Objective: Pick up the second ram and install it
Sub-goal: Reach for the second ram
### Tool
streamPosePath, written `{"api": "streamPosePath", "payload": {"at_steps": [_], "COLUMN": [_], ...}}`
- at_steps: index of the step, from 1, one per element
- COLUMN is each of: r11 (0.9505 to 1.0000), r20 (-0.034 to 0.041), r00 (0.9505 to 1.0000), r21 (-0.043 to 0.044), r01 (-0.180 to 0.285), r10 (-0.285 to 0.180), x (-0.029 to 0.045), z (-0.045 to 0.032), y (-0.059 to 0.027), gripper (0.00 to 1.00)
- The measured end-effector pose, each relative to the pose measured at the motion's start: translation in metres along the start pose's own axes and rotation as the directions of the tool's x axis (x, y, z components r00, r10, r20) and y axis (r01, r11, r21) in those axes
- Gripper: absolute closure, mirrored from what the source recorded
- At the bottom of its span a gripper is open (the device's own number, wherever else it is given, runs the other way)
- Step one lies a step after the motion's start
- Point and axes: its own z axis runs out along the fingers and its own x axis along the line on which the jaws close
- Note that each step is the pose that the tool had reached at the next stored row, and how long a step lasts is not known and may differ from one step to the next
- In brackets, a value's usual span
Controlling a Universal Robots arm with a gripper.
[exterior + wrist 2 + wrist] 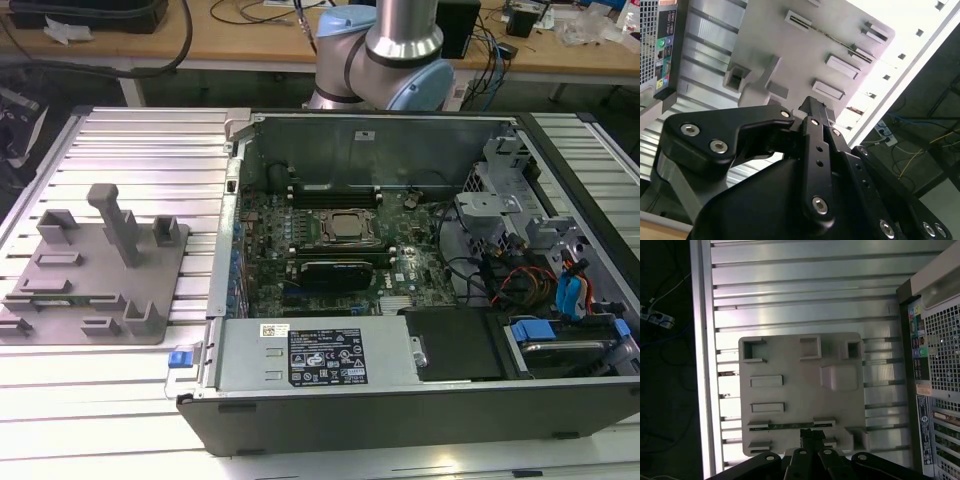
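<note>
Here — pincer (pixel 812 433) over ribbed metal table (pixel 130 150), bench (pixel 250 45) behind.

second ram (pixel 790 426): thin, long green board, seen edge-on in the first wrist view. stands on its long edge on the grey holder plate (pixel 800 390), ends seated in 2 slotted blocks, parallel and near to 1 plate edge.

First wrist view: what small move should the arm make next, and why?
Probably lower straight toward the second ram: it stands on edge in the gray fixture, and the gripper hangs above it, not yet holding it.
</note>
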Motion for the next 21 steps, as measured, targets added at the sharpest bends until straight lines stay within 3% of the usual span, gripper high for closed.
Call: {"api": "streamPosePath", "payload": {"at_steps": [13, 21], "r11": [1.0, 1.0], "r20": [-0.0001, -0.002], "r00": [1.0, 1.0], "r21": [0.0001, 0.0002], "r01": [0.0, 0.0], "r10": [0.0, 0.0], "x": [0.0101, 0.0166], "z": [0.0225, 0.0352], "y": [-0.0058, -0.0146], "gripper": [0.92, 0.92]}}
